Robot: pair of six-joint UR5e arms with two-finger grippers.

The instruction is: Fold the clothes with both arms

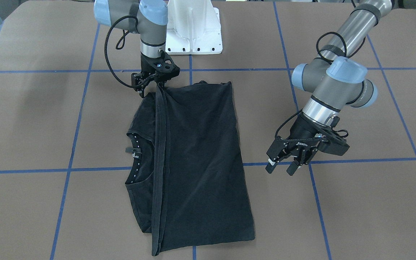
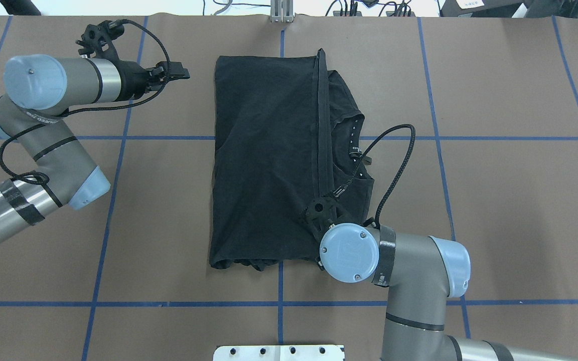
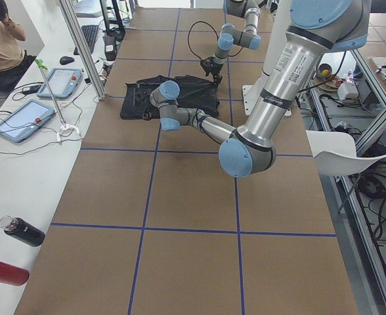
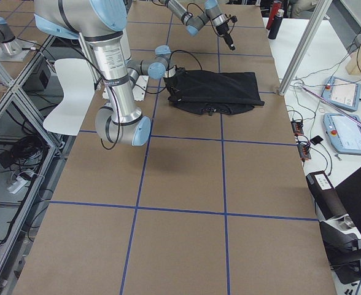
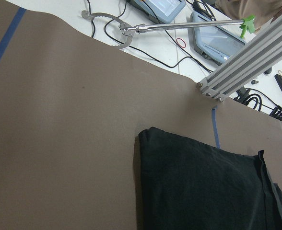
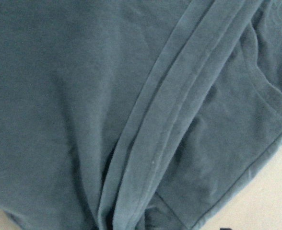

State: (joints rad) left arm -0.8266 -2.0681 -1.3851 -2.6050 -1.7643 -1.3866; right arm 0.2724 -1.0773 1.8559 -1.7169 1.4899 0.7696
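Left pincer (image 1: 282, 168) hangs over bare table (image 1: 356, 209), well apart from the black T-shirt (image 1: 200, 155), its 2 fingers spread with nothing between them. Right pincer (image 1: 144, 86) sits at the hem band (image 1: 159, 173), at the end nearest the robot's base. I cannot tell whether it grips the cloth, because the wrist hides the fingertips from above.

The T-shirt lies folded lengthwise mid-table, with the collar (image 1: 139, 159) exposed to the right of the band.

A sideways pull at that corner would likely drag the band and peel the top layer open. The black cable (image 2: 399, 150) loops above the collar side and might snag cloth.

Both flanks offer wide open room. The shirt's far end lies near the table's far edge, by an aluminium post (image 5: 246, 57), so room there is tight.
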